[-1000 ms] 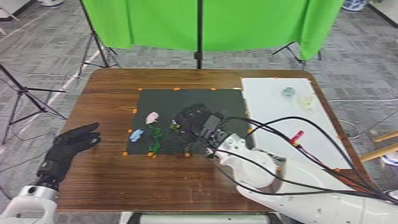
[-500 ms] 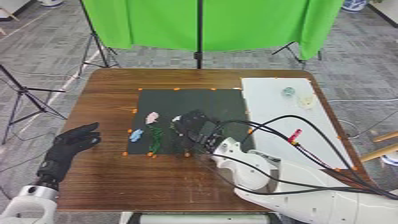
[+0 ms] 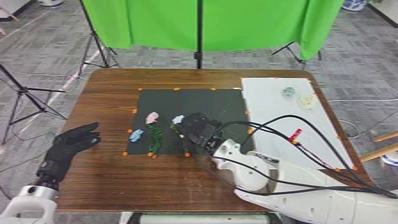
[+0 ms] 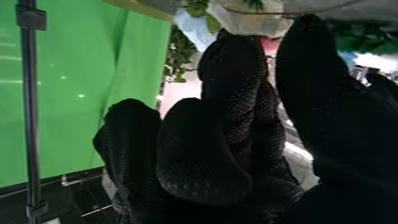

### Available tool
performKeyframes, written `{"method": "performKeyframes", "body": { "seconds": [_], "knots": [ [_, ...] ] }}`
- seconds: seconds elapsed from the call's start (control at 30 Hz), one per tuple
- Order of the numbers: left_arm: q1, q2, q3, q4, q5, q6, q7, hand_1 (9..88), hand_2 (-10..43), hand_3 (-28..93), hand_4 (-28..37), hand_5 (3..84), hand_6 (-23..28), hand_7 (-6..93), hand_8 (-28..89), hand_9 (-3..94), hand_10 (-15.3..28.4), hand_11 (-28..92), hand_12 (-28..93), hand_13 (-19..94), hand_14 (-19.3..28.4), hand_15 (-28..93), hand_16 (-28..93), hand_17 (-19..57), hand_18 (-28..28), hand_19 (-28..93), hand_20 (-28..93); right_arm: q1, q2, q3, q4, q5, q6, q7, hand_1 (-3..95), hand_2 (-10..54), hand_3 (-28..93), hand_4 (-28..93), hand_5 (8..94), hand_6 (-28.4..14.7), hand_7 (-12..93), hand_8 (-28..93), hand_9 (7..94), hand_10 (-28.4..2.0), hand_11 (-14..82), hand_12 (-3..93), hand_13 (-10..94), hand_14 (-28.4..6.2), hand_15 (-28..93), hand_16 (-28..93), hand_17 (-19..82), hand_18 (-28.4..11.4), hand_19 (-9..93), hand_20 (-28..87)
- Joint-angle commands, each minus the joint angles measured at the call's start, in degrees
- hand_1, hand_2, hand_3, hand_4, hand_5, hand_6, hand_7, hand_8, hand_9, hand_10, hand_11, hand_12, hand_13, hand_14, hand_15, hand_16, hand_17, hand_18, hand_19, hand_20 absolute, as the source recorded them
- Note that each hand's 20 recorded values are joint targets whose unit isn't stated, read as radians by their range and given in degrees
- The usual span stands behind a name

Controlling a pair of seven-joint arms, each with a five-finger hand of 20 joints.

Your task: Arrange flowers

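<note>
Evidently, the relation of consequence is sideways. The white flower [image 3: 178, 119] lies on the dark mat [image 3: 204, 100], in the middle part of the table [image 3: 107, 95], with its bloom just to the left of the right robot hand [image 3: 197, 126]. Its stem runs from the bloom towards the table's near edge, trending slightly right and passing close beside the glove; the lower end is hard to separate from the mat. Whether glove and stem touch cannot be determined.

Condition of the right robot hand: thumb and nearest finger stand apart at the tips, pale petals showing beyond them in the wrist view; no firm grip is evident. The left robot hand [image 3: 69, 146] is relaxed and empty by the table's left edge, well apart from the white flower. The right is plainly the nearer.

Adjacent, to the left, the pink flower [image 3: 152, 117] stands on its green stem [image 3: 155, 140], roughly parallel to the white one. The blue flower [image 3: 136, 135] sits left of that stem, near the mat's left edge.

Assessment: any correction to the white flower calls for a short leftward approach across the stem's long axis; a low sweep could drag it into the green stem. Should another piece be wanted, the teal piece [image 3: 288, 91] lies towards the table's far right corner, requiring travel outward and right.
</note>
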Motion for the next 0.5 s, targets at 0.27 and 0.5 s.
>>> {"method": "performKeyframes", "body": {
  "seconds": [0.27, 0.5],
  "knots": [
    [0.71, -0.28, -0.43, -0.21, 0.29, -0.89, -0.74, 41.2, -9.5, 64, -8.1, 43.8, 4.8, 13.1, -7, 44.6, 13.0, 21, 11, 39, 17.1, 22, -2, 8.8, 12.8, 9, 18, 1.20, -1.09, -1.78, 2.78, -1.51, 6.49, -0.19, 55.7, -9.5, 56, -28, 64.8, -0.5, 39, 16, 77.4, -11.2, 57.6, 36.2, 89, -1.6, 74, 37, 65, -15.5, 93, 71],
    [0.42, -0.04, -0.38, -0.01, 0.28, -1.21, -1.02, 41.2, -9.5, 64, -8.1, 43.8, 4.8, 13.1, -7, 44.5, 13.0, 21, 11, 39, 17.1, 22, -2, 8.7, 12.8, 9, 18, 0.56, -1.20, 0.25, 2.59, -0.42, 11.92, -0.72, 91.9, -9.5, -28, 29, 73.9, 1.2, 42, 23, 83.7, -10.2, 57.4, 35.7, 92, -1.2, 74, 37, 69, -15.8, 93, 72]
  ]
}}
